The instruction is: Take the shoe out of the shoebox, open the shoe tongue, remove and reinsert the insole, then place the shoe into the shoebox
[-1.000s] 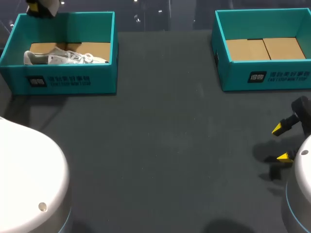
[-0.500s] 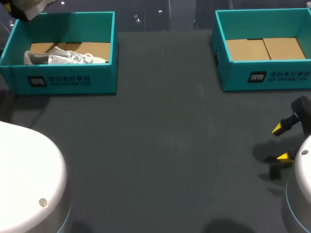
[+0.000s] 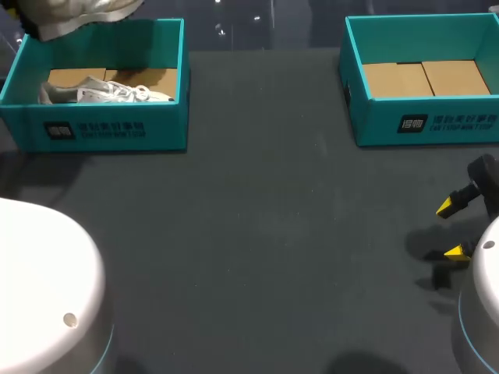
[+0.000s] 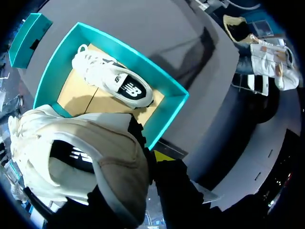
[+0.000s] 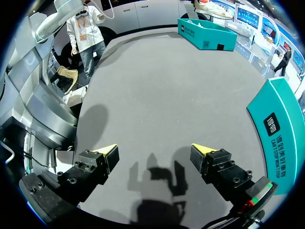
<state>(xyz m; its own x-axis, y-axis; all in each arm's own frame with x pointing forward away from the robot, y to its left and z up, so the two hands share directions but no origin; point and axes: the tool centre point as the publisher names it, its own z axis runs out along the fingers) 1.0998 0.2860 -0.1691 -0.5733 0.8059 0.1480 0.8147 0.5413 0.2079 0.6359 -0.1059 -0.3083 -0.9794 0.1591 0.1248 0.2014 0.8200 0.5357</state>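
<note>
Across the dark grey surface [image 3: 265, 234] stand two teal shoeboxes, both open at the top, well apart at the far corners. The left shoebox [image 3: 117, 132] has a brown cardboard floor and one shoe in it. The right shoebox [image 3: 437, 125] shows only its own brown cardboard floor.

Two arms come in from the near corners. The left arm [image 3: 43, 288] shows as a broad white rounded housing at the near left, and its far end runs out past the far-left corner of the head view. The right arm [image 3: 479, 312] shows as a white housing at the near right, with its wrist over the surface, short of the right shoebox.

Two shoes are in sight. A beige shoe [image 3: 74, 14] with a white logo on its dark insole hangs in the air above the back-left corner of the left shoebox, clear of its rim. A white shoe [image 3: 109, 93] stands upright on the floor of that box, along the front wall.

The left end effector [image 4: 147, 157] has hold of the beige shoe. In its wrist view the shoe fills the space just ahead of the fingers, and only one yellow tip shows beside it. The right end effector [image 5: 155, 149] is spread wide with nothing between its two yellow tips, some way above bare surface.
</note>
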